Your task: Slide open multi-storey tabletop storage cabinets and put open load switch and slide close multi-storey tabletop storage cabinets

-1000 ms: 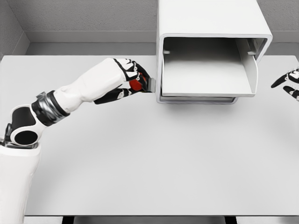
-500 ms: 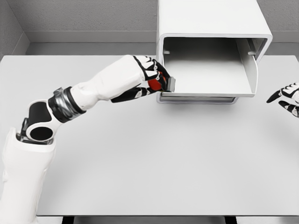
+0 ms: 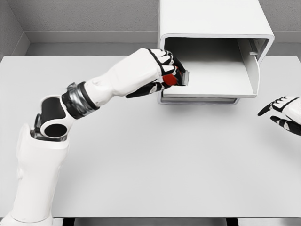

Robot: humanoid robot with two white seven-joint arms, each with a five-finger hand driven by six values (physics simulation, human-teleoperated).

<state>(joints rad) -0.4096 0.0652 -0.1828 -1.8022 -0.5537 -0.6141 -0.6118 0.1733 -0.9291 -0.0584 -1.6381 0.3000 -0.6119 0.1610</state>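
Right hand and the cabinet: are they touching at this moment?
Apart. The head view shows the right hand out at the picture's right edge, fingers open, with bare table between it and the cabinet.

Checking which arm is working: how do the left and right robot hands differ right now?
The left robot hand is curled around the load switch at the cabinet's open drawer; the right robot hand holds nothing, fingers spread, by the table's right edge. Both wear black-and-white shells.
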